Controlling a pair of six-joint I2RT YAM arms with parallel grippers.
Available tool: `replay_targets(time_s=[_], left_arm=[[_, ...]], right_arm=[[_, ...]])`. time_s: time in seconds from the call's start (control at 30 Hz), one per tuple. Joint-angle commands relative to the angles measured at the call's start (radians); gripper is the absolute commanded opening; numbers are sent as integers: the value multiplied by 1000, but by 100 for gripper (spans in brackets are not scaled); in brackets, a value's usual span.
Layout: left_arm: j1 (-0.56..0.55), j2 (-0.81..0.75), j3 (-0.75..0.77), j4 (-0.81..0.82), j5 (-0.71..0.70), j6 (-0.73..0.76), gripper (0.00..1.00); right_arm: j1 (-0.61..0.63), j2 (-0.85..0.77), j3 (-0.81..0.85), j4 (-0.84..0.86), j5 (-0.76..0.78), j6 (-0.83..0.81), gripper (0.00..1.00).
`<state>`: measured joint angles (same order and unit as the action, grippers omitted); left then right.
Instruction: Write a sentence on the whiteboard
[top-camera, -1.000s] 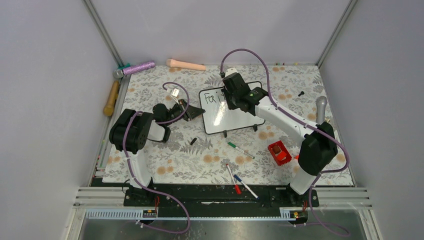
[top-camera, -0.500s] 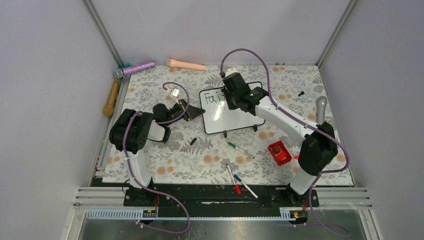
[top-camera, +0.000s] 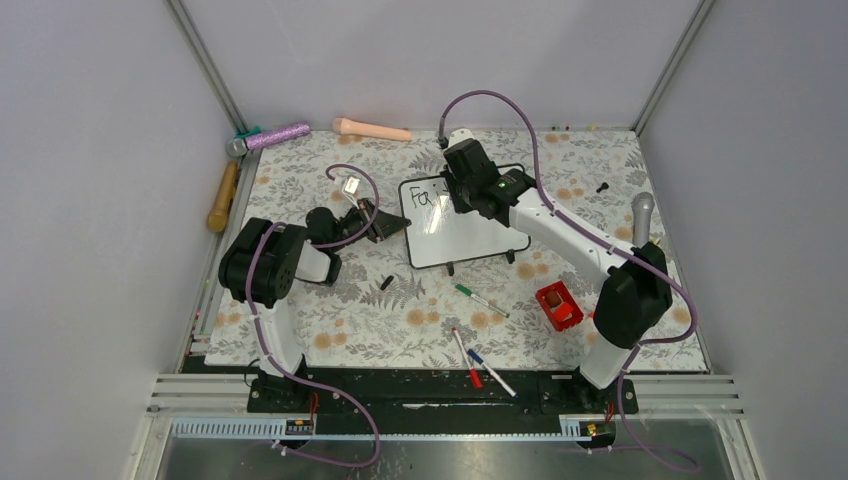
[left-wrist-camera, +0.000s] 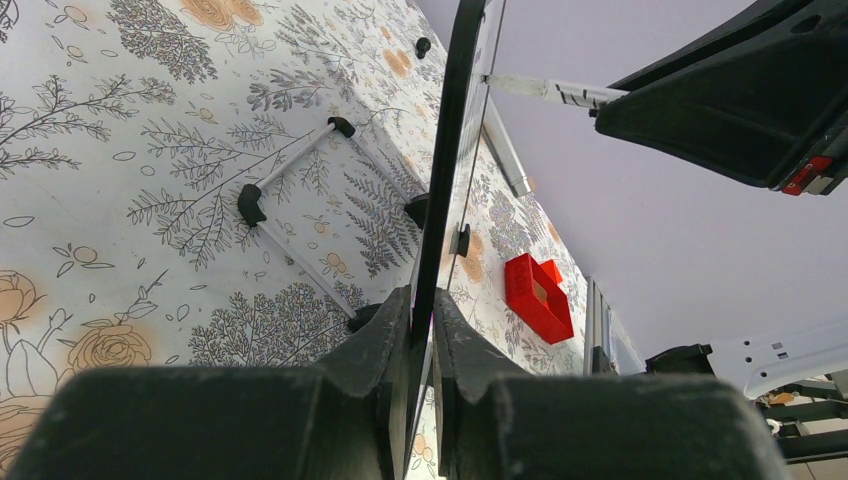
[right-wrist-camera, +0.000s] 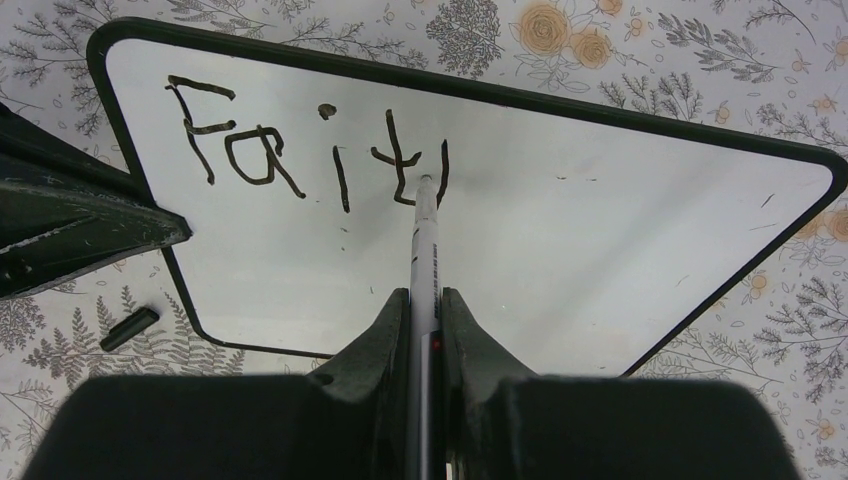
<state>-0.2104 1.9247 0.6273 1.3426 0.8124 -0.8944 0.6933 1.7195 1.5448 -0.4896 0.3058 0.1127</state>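
Floral-printed cloth covers the tabletop (top-camera: 400, 315), which is enclosed by plain pale grey walls (top-camera: 100, 200). A small glossy white rectangular whiteboard (top-camera: 460, 240) with a thin black frame stands mid-tabletop, toward the far side. Its long axis runs left to right, its written face is tilted upward, and two black feet sit at its near edge. Legible writing: the black handwritten sentence (right-wrist-camera: 300, 160) reads "Fait", plus one short upright stroke. My left pincer (left-wrist-camera: 420, 305) is clenched on the whiteboard's left frame edge. My right pincer (right-wrist-camera: 425, 298) grasps a slim white marker pen (right-wrist-camera: 428, 235); the pen points away from the wrist, with its tip touching the board at that last stroke. Barrel print is too small to read.
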Motion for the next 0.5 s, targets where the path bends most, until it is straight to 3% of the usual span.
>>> replay_targets(time_s=[0.0, 0.47], left_arm=[[-1, -39, -3, 79, 13, -6, 2], [-1, -40, -4, 79, 11, -6, 2]], right_arm=[[-8, 2, 39, -9, 34, -10, 0], [-18, -2, 34, -12, 53, -12, 0]])
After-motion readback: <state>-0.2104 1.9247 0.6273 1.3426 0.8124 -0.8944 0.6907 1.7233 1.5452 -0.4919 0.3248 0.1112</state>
